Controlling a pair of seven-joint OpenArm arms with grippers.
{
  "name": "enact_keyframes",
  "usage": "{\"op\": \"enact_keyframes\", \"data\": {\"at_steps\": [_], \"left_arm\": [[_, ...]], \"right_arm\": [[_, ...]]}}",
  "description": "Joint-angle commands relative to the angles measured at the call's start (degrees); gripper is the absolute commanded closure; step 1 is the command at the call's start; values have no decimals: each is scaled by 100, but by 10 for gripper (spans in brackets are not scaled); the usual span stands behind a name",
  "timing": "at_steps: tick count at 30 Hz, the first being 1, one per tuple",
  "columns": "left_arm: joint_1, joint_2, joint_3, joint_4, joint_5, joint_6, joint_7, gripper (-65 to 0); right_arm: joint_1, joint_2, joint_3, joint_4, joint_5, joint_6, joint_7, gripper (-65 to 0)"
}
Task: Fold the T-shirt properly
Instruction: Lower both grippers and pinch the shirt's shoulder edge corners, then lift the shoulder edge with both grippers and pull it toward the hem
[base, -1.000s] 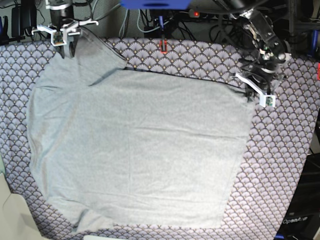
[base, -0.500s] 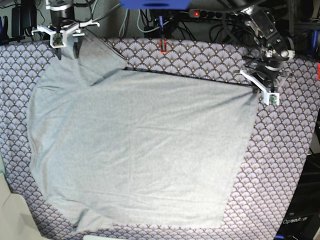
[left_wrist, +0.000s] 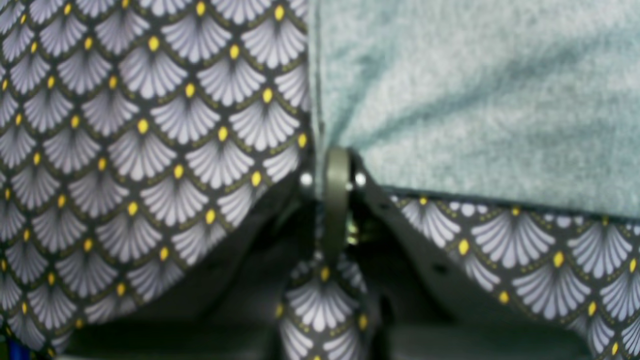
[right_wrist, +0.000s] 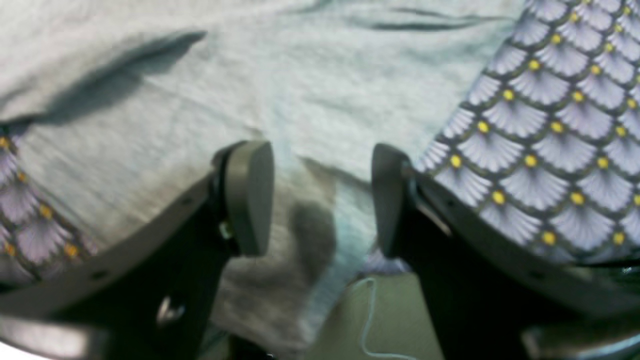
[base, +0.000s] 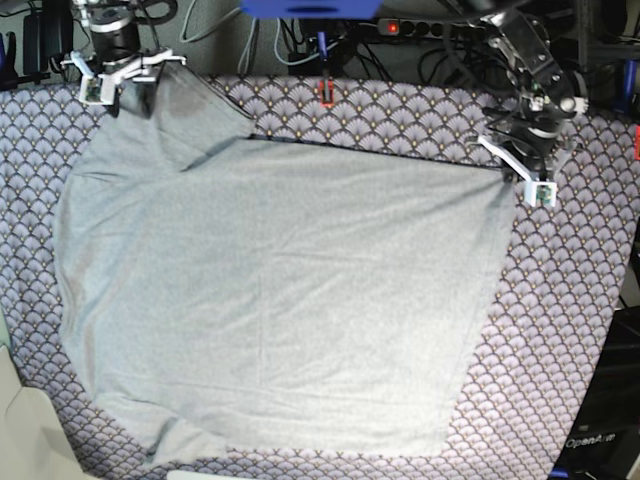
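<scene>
Now the left gripper (left_wrist: 336, 172) is pinched tight on one corner of the T-shirt (base: 270, 300), and the cloth bunches into little creases just above its tips. To do this step well, I think it should keep that pinch firm and pull gently sideways, away from the shirt's middle, so the top edge lies straight. Pulling hard could drag the whole shirt across the tablecloth (base: 570, 330).

The right gripper (right_wrist: 322, 197) has its two fingers wide apart with nothing between them. Grey cloth lies under and in front of it, a sleeve as far as I can tell. It might need to come down and close on that sleeve edge, taking only the shirt and not the tablecloth below.

The T-shirt is plain light grey and soft, with a thin dark seam along its edge. It lies spread out mostly flat between the two grippers and reaches far toward the near side of the table. A few soft wrinkles run across it, and one edge curves round.
</scene>
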Motion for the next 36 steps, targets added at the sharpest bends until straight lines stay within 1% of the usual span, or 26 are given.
{"op": "enact_keyframes", "data": {"at_steps": [1,4,8,12,13,15,19,24,26,32,34,36], "left_arm": [[-30,-39,3,94,-37,29,-112,0],[-21,-39,3,85,-46,29,-112,0],[-21,-39,3,112,-37,29,-112,0],[-21,-39,-5,103,-37,29,-112,0],[-21,-39,3,112,-37,29,-112,0],[-21,-39,3,103,-37,29,-112,0],[-21,-39,3,112,-37,29,-112,0],[-21,-39,3,112,-37,29,-112,0],[-21,-39,3,112,-37,29,-112,0],[-21,-39,-5,112,-37,29,-112,0],[-21,-39,-5,112,-37,29,-112,0],[-21,-39,-14,112,-37,29,-112,0]], "right_arm": [[-47,60,22,73,132,28,105,-333],[-47,60,39,38,307,28,105,-333],[-38,60,382,-164,492,55,105,-334],[50,34,707,-314,624,468,96,-334],[50,25,795,-366,650,582,26,-334],[76,25,857,-375,677,705,-150,-333],[85,8,839,-366,677,714,-211,-333],[85,-160,778,-366,668,714,-220,-333],[85,-212,663,-366,668,714,-238,-333],[85,-212,215,-375,659,723,-238,-331],[85,-212,171,-366,659,723,-229,-310],[85,-221,171,-366,668,723,-220,-260]]}}
